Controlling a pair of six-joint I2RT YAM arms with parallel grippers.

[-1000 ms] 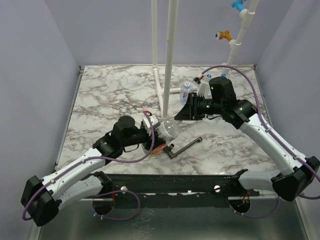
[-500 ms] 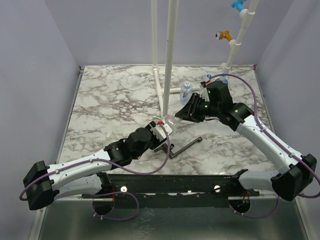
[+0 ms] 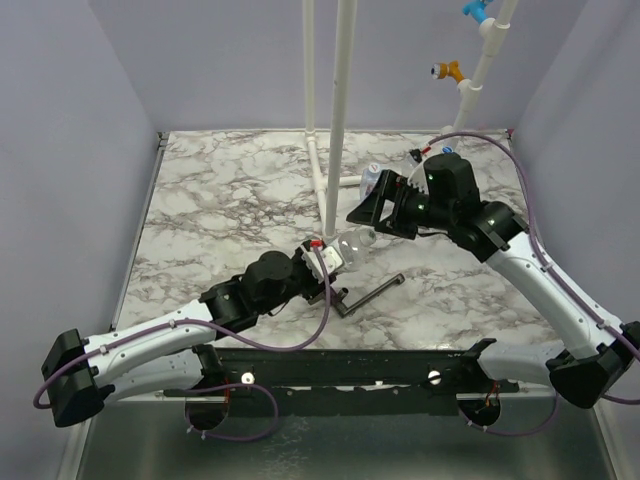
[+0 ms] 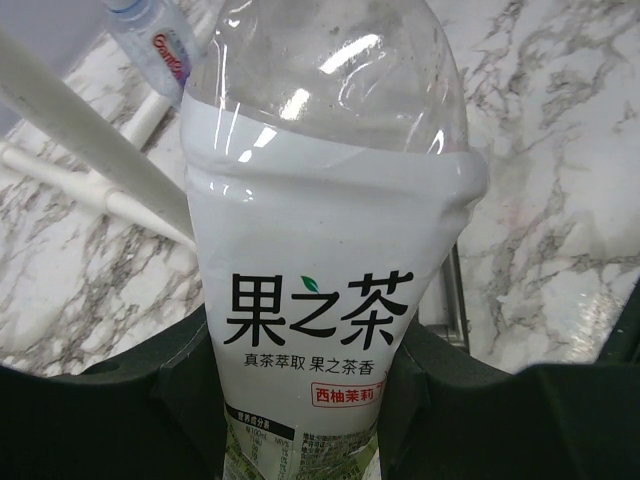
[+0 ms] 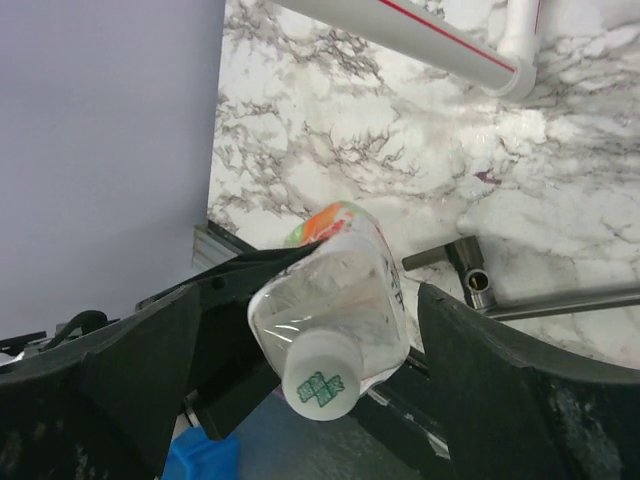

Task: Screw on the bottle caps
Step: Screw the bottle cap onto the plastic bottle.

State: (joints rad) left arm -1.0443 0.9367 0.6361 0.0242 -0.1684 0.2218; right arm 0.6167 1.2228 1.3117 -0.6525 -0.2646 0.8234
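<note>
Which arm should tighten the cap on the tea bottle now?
Right. The left gripper is clamped around the tea bottle, steadying it. The right gripper is open with its fingers either side of the white cap, so it probably need only close and twist.

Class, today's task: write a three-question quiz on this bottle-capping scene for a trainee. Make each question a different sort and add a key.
1. True or false: the left gripper is shut on the white-labelled bottle.
2. Choose one. The white cap with the green mark is: A) pinched in the right gripper; B) sitting on the bottle's mouth; C) pinched in the left gripper.
3. Fill in the blank: the jaws of the right gripper stand ____ on either side of the cap, not touching it.

Key: 1 true; 2 B; 3 open.
</note>
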